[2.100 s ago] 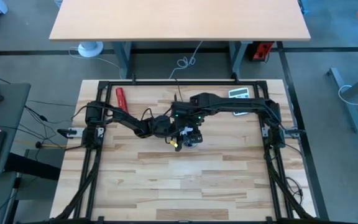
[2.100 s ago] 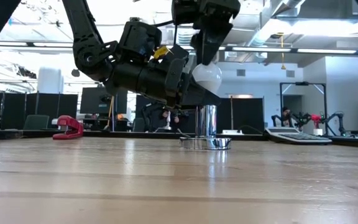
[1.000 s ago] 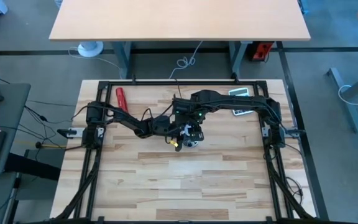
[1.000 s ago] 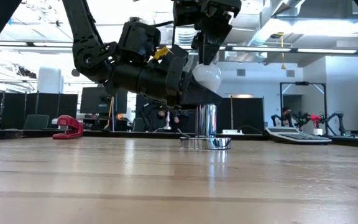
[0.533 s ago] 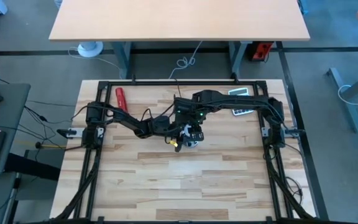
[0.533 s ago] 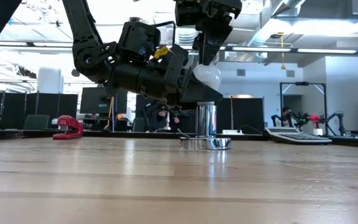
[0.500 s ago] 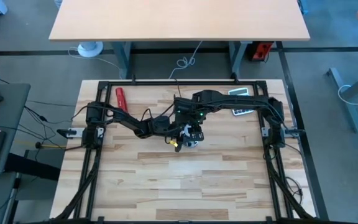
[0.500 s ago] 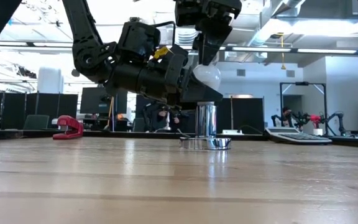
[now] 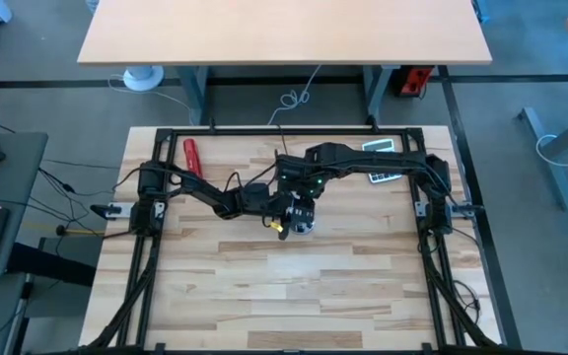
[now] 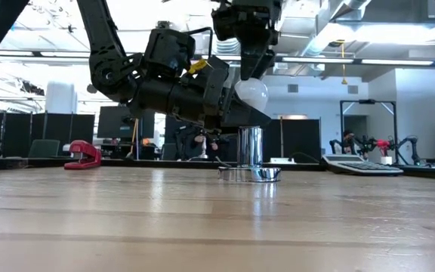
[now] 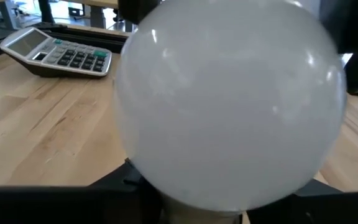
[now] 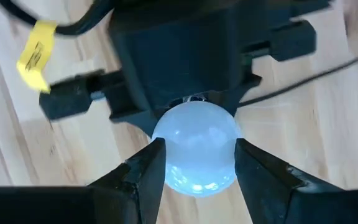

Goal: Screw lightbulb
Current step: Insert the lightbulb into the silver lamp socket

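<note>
The white lightbulb (image 10: 252, 93) stands upright at the table's middle, in the top of a shiny metal socket (image 10: 251, 147). The socket stands upright on its wide foot on the wooden table (image 9: 264, 286). My left gripper (image 9: 286, 211) reaches in level from the left and is shut on the top of the socket, just under the bulb, whose globe (image 11: 229, 106) fills the left wrist view. My right gripper (image 12: 197, 155) comes down from above with one finger on each side of the globe, the near and the far. My left gripper holds the socket by its upper end (image 12: 194, 99), coming level from the table's left; the globe hides its fingers in its own wrist view. The bulb stands globe up, its base down in the socket. My right gripper has the bulb's round globe (image 12: 195, 149) between its two fingers (image 12: 148, 171), which point down from above. They lie against the globe's two opposite sides, on its upper half. The bulb stays seated in the socket.
A red stapler-like tool (image 9: 193, 156) lies at the table's far left. A calculator (image 9: 379, 148) lies at the far right, also seen in the left wrist view as the calculator (image 11: 58, 53). The near half of the table holds bare wood.
My right gripper has shifted slightly toward the table's left and turned about its upright axis over the globe, so in the low view its fingers now stand one behind the other. The lightbulb and my left gripper have kept still.
</note>
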